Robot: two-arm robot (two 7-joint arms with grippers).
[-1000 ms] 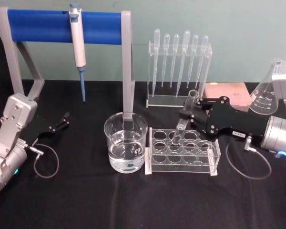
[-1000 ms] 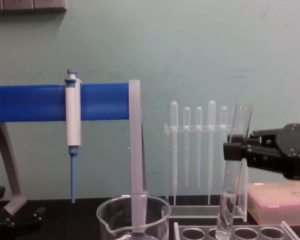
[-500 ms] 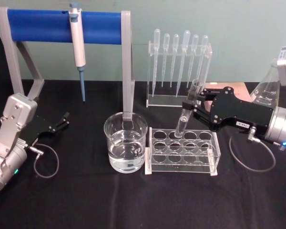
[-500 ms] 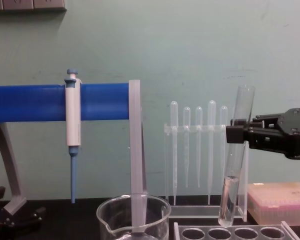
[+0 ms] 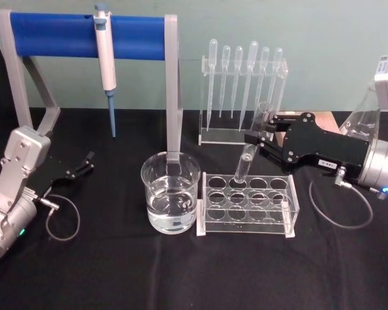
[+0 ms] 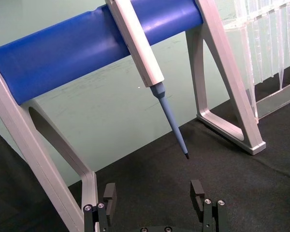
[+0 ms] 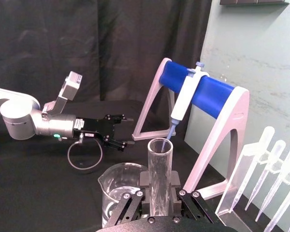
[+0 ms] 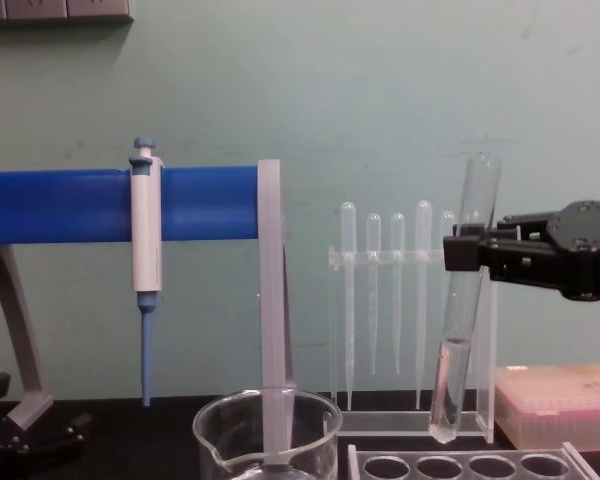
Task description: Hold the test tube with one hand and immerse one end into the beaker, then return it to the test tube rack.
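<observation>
My right gripper (image 5: 259, 138) is shut on the upper part of the test tube (image 5: 247, 161). The tube (image 8: 458, 300) hangs tilted, with its rounded end just above the back row of the clear tube rack (image 5: 248, 205). In the right wrist view its open mouth (image 7: 160, 166) stands between the black fingers. The beaker (image 5: 171, 192), partly filled with clear liquid, stands left of the rack, apart from the tube; its rim (image 8: 266, 418) shows below and to the left. My left gripper (image 5: 85, 163) rests open and empty at the left of the table; it also appears as the open left gripper (image 6: 153, 195).
A white-and-blue pipettor (image 5: 105, 58) hangs from the blue-barred stand (image 5: 58, 35) behind the beaker. A clear holder with several plastic pipettes (image 5: 242, 84) stands behind the rack. A conical flask (image 5: 360, 123) and a pink box (image 8: 560, 400) sit at the right.
The right gripper lifted the test tube out of a rack hole. It has since raised the tube slightly higher. The left arm has not moved.
</observation>
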